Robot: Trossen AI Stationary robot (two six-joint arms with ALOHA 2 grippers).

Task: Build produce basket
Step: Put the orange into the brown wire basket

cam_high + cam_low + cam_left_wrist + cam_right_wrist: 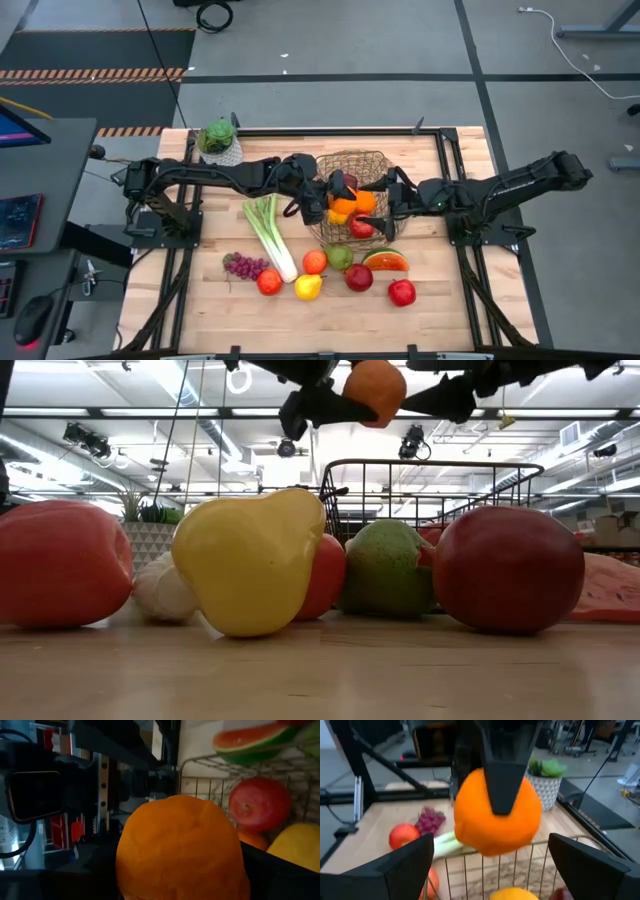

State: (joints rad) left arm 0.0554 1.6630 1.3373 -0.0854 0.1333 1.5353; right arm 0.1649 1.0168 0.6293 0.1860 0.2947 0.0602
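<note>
The wire basket [372,165] stands mid-table and holds a red apple [362,228] and a yellow pepper [300,845]. My left gripper [338,197] reaches in from the table's left and is shut on an orange [495,815] above the basket. My right gripper [495,870] is over the basket's right rim, pointing at the orange. Its fingers are wide open and nothing is between them. More produce lies on the table near the front: a leek [268,232], grapes [245,265], a yellow pear [308,287], a green pear [340,257], a watermelon slice [385,262] and red apples [402,292]. My left gripper pinches the orange between its two fingers, coming roughly level from the table's left. One finger [502,780] lies over the orange's upper side [475,785]. The other finger is hidden behind the fruit. The orange [375,390] is lifted clear, high above the basket.
A small potted plant [220,142] stands at the table's far left corner. A second orange [315,262] and a red fruit [268,282] lie in the front row. Bare wood shows along the near edge and on the table's right side.
</note>
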